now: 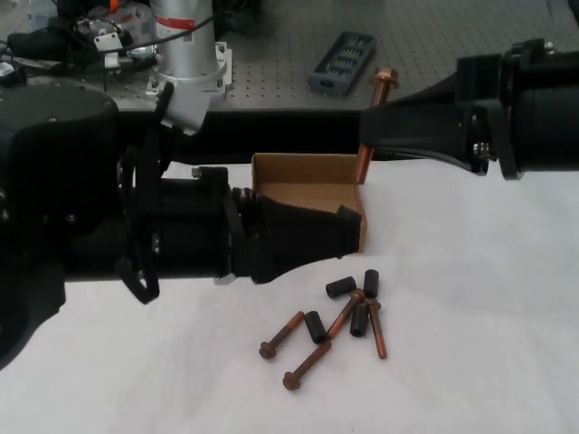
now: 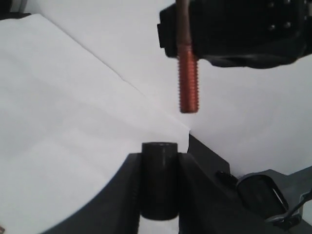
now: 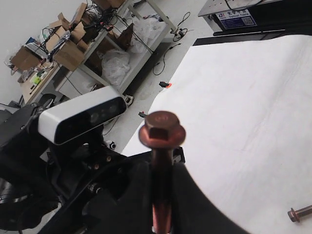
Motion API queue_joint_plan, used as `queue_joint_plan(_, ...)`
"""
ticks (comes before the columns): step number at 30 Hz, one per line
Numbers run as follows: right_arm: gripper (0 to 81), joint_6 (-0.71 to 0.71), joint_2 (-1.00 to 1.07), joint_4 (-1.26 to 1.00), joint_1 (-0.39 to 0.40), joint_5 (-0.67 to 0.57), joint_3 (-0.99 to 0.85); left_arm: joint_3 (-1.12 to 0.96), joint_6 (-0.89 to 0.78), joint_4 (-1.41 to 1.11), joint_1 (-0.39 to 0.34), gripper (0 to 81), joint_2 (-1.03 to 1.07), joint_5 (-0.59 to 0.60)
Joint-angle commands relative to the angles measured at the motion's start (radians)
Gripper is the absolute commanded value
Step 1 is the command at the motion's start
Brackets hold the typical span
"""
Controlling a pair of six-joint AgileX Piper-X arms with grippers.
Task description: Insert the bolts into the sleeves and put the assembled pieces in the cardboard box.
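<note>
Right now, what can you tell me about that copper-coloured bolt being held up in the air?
The bolt looks like copper-coloured metal, with a flanged hexagonal head on top and a thread on its lower end. It stands roughly upright, head up, clamped around its shaft by the right gripper, which alone touches it. Its threaded tip hangs in the air above the open top of a black sleeve held in the left gripper, with a clear gap between them.

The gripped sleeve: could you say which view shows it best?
Left wrist view: the sleeve stands close up, clamped in the left gripper. The high and right wrist views hide it behind gripper bodies.
</note>
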Motion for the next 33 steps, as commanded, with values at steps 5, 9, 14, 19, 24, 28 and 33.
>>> queue_joint_plan(5, 2.5, -0.006, 0.004, -0.025, 0.0, 0.003, -0.006, -0.006, -0.086, -0.163, 0.001, 0.6, 0.007, 0.001)
queue_joint_plan(9, 2.5, -0.022, 0.004, -0.025, 0.0, 0.009, -0.006, -0.006, -0.102, -0.163, 0.001, 0.6, 0.007, 0.001)
queue_joint_plan(14, 2.5, -0.022, 0.004, -0.025, 0.0, 0.009, -0.006, -0.006, -0.116, -0.163, 0.001, 0.6, 0.007, 0.001)
queue_joint_plan(19, 2.5, -0.03, 0.004, -0.025, 0.0, 0.017, -0.006, -0.006, -0.13, -0.165, 0.001, 0.6, 0.007, 0.001)
queue_joint_plan(24, 2.5, -0.029, 0.004, -0.025, 0.0, 0.02, -0.006, -0.006, -0.134, -0.21, 0.001, 0.6, 0.007, 0.001)
queue_joint_plan(28, 2.5, -0.029, 0.004, -0.025, 0.0, 0.02, -0.006, -0.006, -0.134, -0.228, 0.001, 0.6, 0.007, -0.004)
queue_joint_plan(33, 2.5, -0.027, 0.004, -0.025, 0.0, 0.02, -0.006, -0.006, -0.134, -0.231, 0.001, 0.6, 0.007, -0.042)
